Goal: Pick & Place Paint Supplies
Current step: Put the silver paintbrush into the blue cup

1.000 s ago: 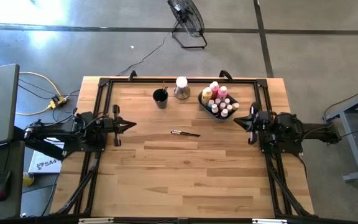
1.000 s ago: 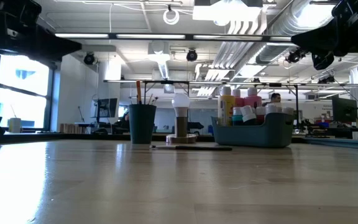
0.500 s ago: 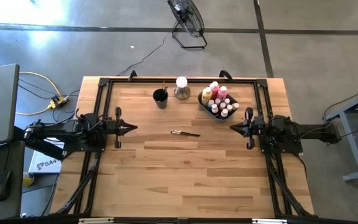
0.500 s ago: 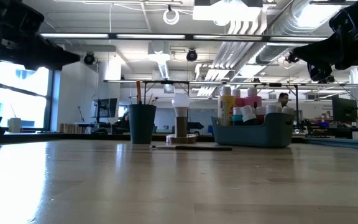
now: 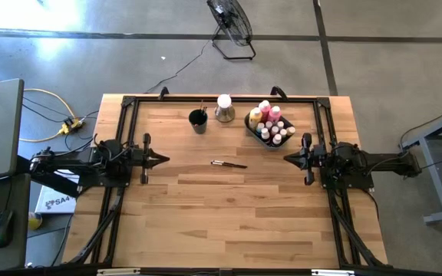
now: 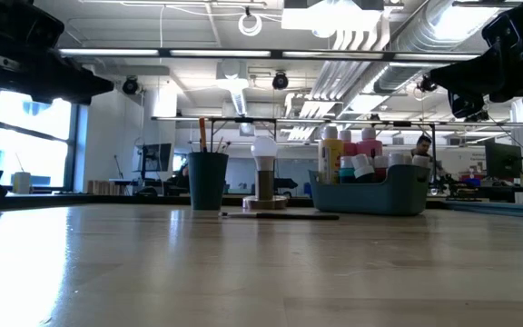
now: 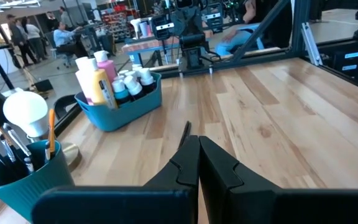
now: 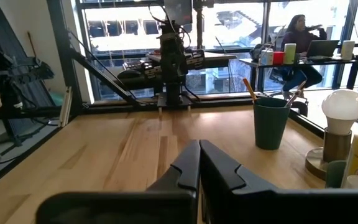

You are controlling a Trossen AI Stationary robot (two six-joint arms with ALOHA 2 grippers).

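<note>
I can read almost no writing from here: only a white box on the floor point(image 5: 52, 202) beside the table's left edge carries dark letters that look like "SA4", partly hidden by the left arm. The labels on the bottles are too small to make out.

My left gripper point(image 5: 165, 159) sits at the 9 o'clock side of the light wooden slatted table point(image 5: 229, 222), raised off the surface, its two dark fingers point(image 7: 219, 165) pressed together with nothing between them. My right gripper point(image 5: 286, 158) mirrors it at 3 o'clock, fingers point(image 8: 219, 168) likewise closed on nothing, pointing toward the centre.

Between the two tips, near the table's middle, lies a thin dark-handled brush point(image 5: 229, 164) flat on the wood, well apart from both grippers; from the left gripper it is toward 3 o'clock, from the right one toward 9 o'clock.

At about 1 o'clock on the table stands the grey-blue rectangular plastic bin point(image 5: 252, 126), holding a yellow paint bottle point(image 5: 255, 116), pink paint bottles point(image 5: 274, 113) and small white-capped pots point(image 5: 276, 136). It is just beyond the right gripper, toward 11 o'clock from it. At 12 o'clock stands a white round bulb on a brown base point(image 5: 224, 107), and just beside it, toward 9 o'clock, a dark teal round cup point(image 5: 198, 120) with more brushes point(image 7: 5, 144) upright in it.

Beyond the table, people point(image 8: 300, 46) sit at desks.
</note>
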